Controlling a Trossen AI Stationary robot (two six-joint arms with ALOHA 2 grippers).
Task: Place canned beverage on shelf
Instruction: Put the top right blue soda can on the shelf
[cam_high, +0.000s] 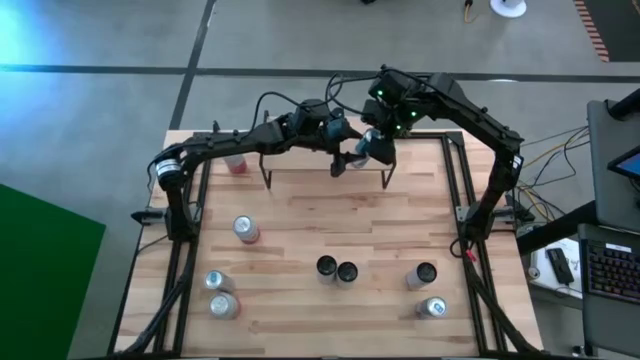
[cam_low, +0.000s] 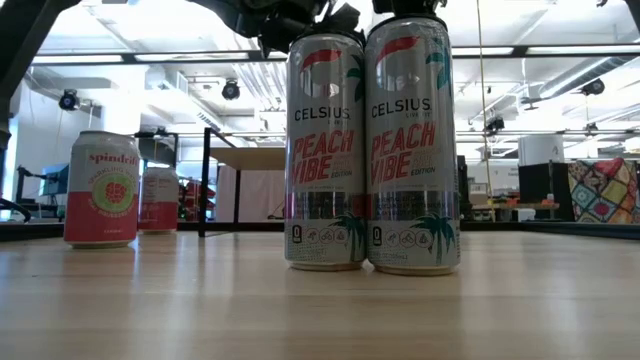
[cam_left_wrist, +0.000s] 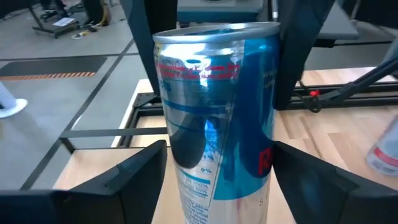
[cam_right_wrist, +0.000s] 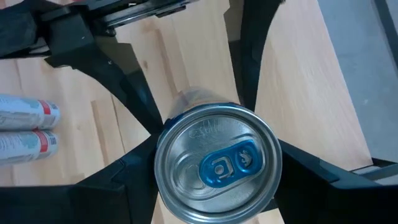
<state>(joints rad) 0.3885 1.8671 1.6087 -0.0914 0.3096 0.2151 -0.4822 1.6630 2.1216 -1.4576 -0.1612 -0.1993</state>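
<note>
A blue and silver can (cam_high: 373, 146) is held over the right end of the shelf (cam_high: 300, 160), a low wood riser on black legs at the table's far side. My left gripper (cam_left_wrist: 217, 162) reaches in from the left, and its fingers flank the can's body. My right gripper (cam_right_wrist: 217, 169) comes down from above and the right, its fingers at either side of the can's top (cam_right_wrist: 217, 163). The can's bottom is out of every view, so I cannot tell whether it stands on the shelf. In the low view, two tall cans hide it. My left gripper pinches the can's side wall (cam_left_wrist: 177, 155) between its two fingers (cam_left_wrist: 124, 180), about mid-height, coming nearly level from the table's left. The can stands close to upright, slightly tilted. My right gripper pinches the can just below its rim (cam_right_wrist: 163, 155) between its two fingers (cam_right_wrist: 298, 174), slanting down from above. It sits higher on the can than the left fingers.
A pink can (cam_high: 236, 163) stands left of the shelf. More cans stand on the near half of the table: one (cam_high: 246, 230), a left pair (cam_high: 220, 295), a middle pair (cam_high: 337, 269) and two on the right (cam_high: 427, 290). Two tall cans (cam_low: 370, 150) fill the low view.
</note>
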